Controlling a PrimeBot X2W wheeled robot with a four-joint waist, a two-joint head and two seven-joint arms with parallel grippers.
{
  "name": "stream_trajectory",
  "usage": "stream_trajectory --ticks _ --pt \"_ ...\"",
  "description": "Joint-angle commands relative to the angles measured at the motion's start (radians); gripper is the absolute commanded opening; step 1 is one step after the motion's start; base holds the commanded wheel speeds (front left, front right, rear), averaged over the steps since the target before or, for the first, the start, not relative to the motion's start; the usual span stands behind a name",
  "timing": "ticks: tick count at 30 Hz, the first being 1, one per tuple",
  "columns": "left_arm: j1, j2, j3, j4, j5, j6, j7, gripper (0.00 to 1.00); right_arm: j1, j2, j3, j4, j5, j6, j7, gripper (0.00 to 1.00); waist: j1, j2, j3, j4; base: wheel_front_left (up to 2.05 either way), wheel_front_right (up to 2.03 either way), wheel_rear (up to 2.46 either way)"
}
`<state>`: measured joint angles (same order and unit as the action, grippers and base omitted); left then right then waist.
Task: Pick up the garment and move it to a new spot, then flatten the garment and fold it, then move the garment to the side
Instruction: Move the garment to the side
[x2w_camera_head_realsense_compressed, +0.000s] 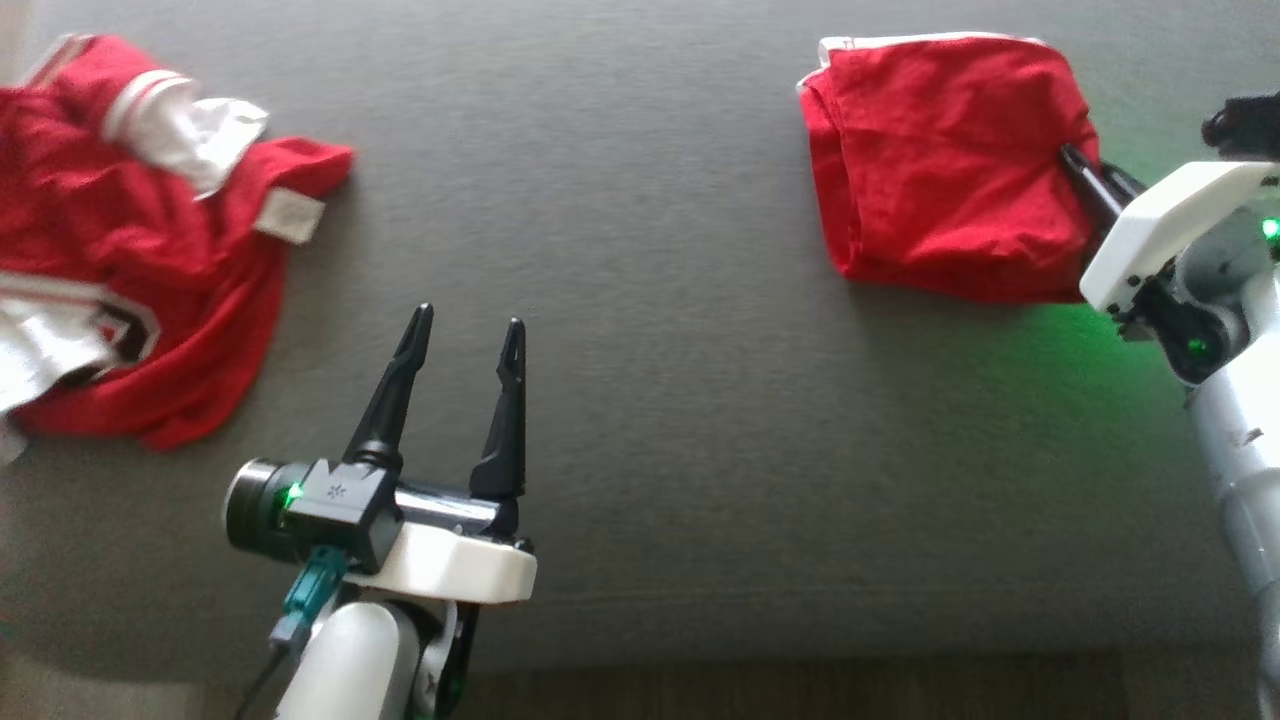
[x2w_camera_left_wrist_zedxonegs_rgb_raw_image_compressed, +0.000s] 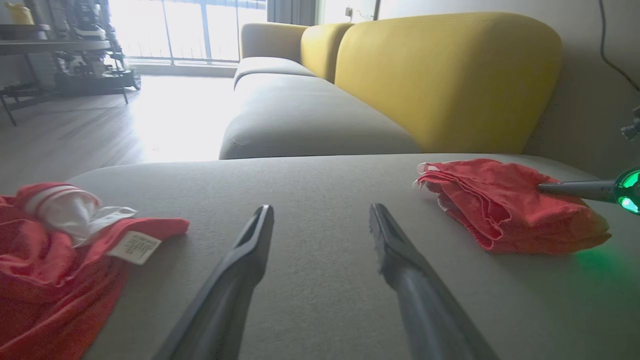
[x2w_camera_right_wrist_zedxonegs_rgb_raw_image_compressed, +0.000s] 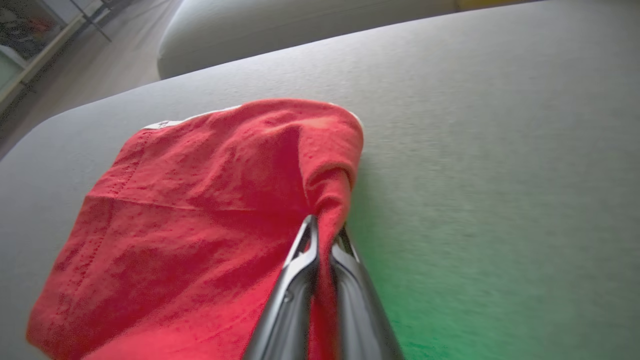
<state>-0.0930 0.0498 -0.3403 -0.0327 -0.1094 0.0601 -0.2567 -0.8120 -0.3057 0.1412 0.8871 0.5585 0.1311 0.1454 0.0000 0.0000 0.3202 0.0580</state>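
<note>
Folded red garment (x2w_camera_head_realsense_compressed: 940, 160) lies toward the far right corner of the grey cushion (x2w_camera_head_realsense_compressed: 650, 250), right gripper (x2w_camera_right_wrist_zedxonegs_rgb_raw_image_compressed: 326, 235) clenched on its right edge; left gripper (x2w_camera_head_realsense_compressed: 469, 322) spread, holding nothing, above the near middle; red-and-white clothes heap (x2w_camera_head_realsense_compressed: 120, 250) at the left edge.

The garment (x2w_camera_head_realsense_compressed: 940, 160) at the far right is plain red with a thin white edge; the heap of clothes (x2w_camera_head_realsense_compressed: 150, 260) at the left is red and white, with striped cuffs and a white label. The cushion (x2w_camera_head_realsense_compressed: 640, 200) under them is grey, tinged green by the right gripper (x2w_camera_head_realsense_compressed: 1075, 158), black-fingered like the left gripper (x2w_camera_head_realsense_compressed: 470, 325); the sofa back (x2w_camera_left_wrist_zedxonegs_rgb_raw_image_compressed: 440, 75) beyond is yellow.
</note>
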Motion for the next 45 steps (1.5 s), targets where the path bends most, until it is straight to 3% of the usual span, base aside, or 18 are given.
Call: stream_trajectory --ticks 1,9,17,26,29,35,36,37,38,45 --pt "-0.032 0.001 0.038 -0.036 0.010 -0.006 -0.005 1.00 -0.027 -0.018 0.017 -0.037 0.011 0.000 -0.015 0.00 0.0000 0.0000 0.006 -0.049 0.00 0.00 0.00" --pt "-0.058 0.017 0.052 -0.036 0.038 -0.030 -0.005 1.00 -0.050 -0.049 0.071 -0.121 0.014 0.000 -0.031 0.00 0.0000 0.0000 0.047 -0.212 0.00 0.00 0.00" --pt "-0.087 0.035 0.057 -0.031 0.053 -0.050 -0.005 1.00 -0.063 -0.124 0.113 -0.208 -0.024 0.000 -0.096 0.00 0.0000 0.0000 0.090 -0.313 0.00 0.00 0.00" --pt "-0.125 0.042 0.055 -0.027 0.060 -0.065 -0.005 1.00 -0.106 -0.221 0.174 -0.225 -0.203 0.000 -0.181 0.00 0.0000 0.0000 0.148 -0.326 0.00 0.00 0.00" --pt "-0.135 0.042 0.056 -0.024 0.058 -0.068 -0.005 1.00 -0.126 -0.272 0.190 -0.245 -0.325 0.000 -0.225 0.00 0.0000 0.0000 0.168 -0.314 0.00 0.00 0.00" --pt "-0.145 0.039 0.061 -0.016 0.050 -0.070 -0.005 1.00 -0.130 -0.275 0.134 -0.262 -0.470 0.000 -0.233 0.00 0.0000 0.0000 0.178 -0.300 0.00 0.00 0.00" --pt "-0.146 0.038 0.061 -0.014 0.048 -0.071 -0.005 1.00 -0.129 -0.272 0.121 -0.264 -0.485 0.000 -0.231 0.06 0.0000 0.0000 0.178 -0.299 0.00 0.00 0.00" --pt "-0.147 0.037 0.061 -0.013 0.046 -0.072 -0.005 1.00 -0.127 -0.269 0.102 -0.266 -0.502 0.000 -0.233 0.41 0.0000 0.0000 0.178 -0.297 0.00 0.00 0.00" --pt "-0.148 0.036 0.061 -0.012 0.044 -0.072 -0.005 1.00 -0.124 -0.264 0.085 -0.268 -0.521 0.000 -0.235 1.00 0.0000 0.0000 0.177 -0.295 0.00 0.00 0.00" --pt "-0.147 0.030 0.062 -0.002 0.037 -0.073 -0.005 1.00 -0.090 -0.209 -0.014 -0.299 -0.620 0.000 -0.250 1.00 0.0000 0.0000 0.152 -0.273 0.00 0.00 0.00"
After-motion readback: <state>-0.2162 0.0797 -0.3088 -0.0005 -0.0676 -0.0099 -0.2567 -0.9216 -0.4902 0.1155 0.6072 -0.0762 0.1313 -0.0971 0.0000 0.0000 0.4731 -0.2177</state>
